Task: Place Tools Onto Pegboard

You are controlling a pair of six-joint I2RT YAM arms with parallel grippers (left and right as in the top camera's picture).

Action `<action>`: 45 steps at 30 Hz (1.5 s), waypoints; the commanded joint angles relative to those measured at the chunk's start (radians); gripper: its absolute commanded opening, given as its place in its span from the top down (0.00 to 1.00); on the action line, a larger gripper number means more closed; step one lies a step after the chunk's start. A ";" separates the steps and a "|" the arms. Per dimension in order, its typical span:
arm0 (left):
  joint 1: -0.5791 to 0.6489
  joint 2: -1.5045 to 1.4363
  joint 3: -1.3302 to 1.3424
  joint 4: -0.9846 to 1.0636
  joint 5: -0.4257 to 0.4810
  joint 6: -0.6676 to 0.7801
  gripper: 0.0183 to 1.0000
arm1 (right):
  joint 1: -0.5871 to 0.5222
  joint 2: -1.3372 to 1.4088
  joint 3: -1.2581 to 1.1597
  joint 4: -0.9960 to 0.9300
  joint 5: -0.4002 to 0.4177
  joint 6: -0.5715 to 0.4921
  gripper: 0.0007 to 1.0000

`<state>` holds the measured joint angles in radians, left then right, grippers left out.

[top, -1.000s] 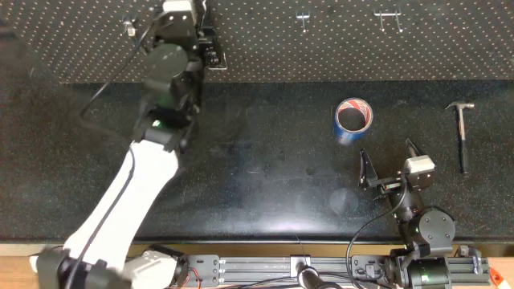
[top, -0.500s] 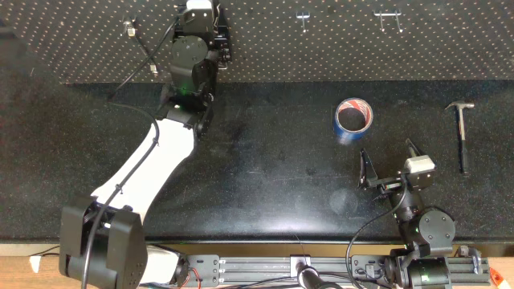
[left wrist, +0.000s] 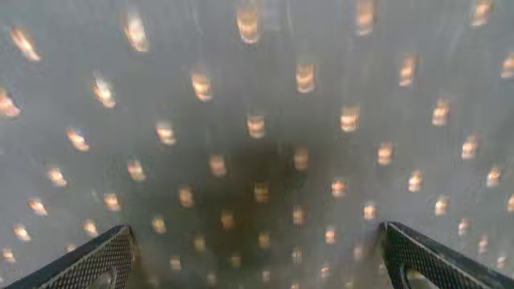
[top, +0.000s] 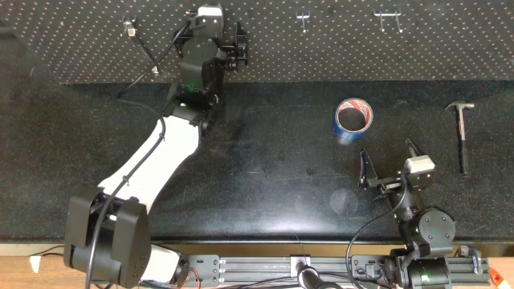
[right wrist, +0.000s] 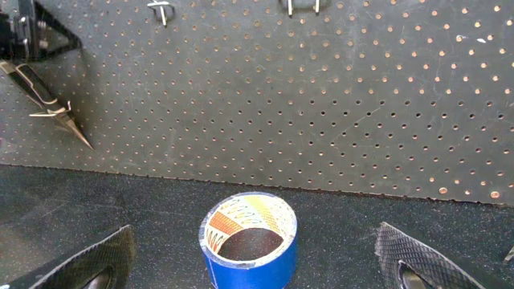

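A black, finely speckled worktop (top: 265,177) spreads across the top view, with dull patches of glare on it. Along that view's bottom edge runs a metal rail (top: 241,263). At the bottom left corner a pale strip (top: 16,250), perhaps wood, lies beside a small white scrap (top: 36,262).

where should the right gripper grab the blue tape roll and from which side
Probably by its wall, from straight above: one finger of the right gripper down the hole of the blue tape roll, one outside. The roll lies flat on the table with its hole facing up, so the rim is free all round, and the open gripper stands just short of it.
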<state>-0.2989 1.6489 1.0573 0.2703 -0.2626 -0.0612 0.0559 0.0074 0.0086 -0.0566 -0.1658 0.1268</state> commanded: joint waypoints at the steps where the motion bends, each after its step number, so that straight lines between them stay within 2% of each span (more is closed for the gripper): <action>1: 0.005 -0.089 0.006 -0.135 0.031 -0.002 0.00 | 0.008 -0.006 -0.004 -0.003 0.001 0.007 0.02; 5: 0.031 -0.254 -0.113 -0.192 0.056 -0.013 0.00 | 0.008 -0.006 -0.004 -0.003 0.001 0.007 0.02; 7: 0.095 -0.412 -0.275 -0.172 0.148 -0.013 0.00 | 0.008 -0.006 -0.004 -0.003 0.001 0.007 0.02; 10: 0.283 -0.752 -0.619 -0.017 0.328 -0.013 0.00 | 0.008 -0.006 -0.004 -0.003 0.001 0.007 0.02; 12: 0.373 -0.935 -0.773 0.043 0.354 -0.013 0.00 | 0.008 -0.006 -0.004 -0.003 0.001 0.007 0.02; 14: 0.421 -1.088 -0.885 0.059 0.353 -0.012 0.00 | 0.008 -0.006 -0.004 -0.003 0.001 0.007 0.02; 17: 0.421 -1.278 -1.020 0.060 0.327 -0.013 0.00 | 0.008 -0.006 -0.004 -0.003 0.001 0.007 0.02; 20: 0.414 -1.458 -1.052 -0.079 0.314 -0.012 0.00 | 0.008 -0.006 -0.004 -0.003 0.001 0.007 0.02; 25: 0.290 -1.481 -1.052 -0.164 0.130 -0.012 0.00 | 0.008 -0.006 -0.004 -0.003 0.001 0.007 0.02; 29: 0.278 -1.595 -1.052 -0.334 0.071 0.027 0.00 | 0.008 -0.006 -0.004 -0.003 0.001 0.007 0.02; 40: 0.379 -1.646 -1.052 -0.334 0.075 0.037 0.00 | 0.008 -0.006 -0.004 -0.003 0.001 0.007 0.02; 45: 0.377 -1.646 -1.052 -0.334 0.075 0.037 0.00 | 0.008 -0.006 -0.004 -0.003 0.001 0.007 0.02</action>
<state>0.0742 0.0174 0.0071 -0.0566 -0.1642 -0.0448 0.0559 0.0074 0.0093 -0.0570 -0.1658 0.1268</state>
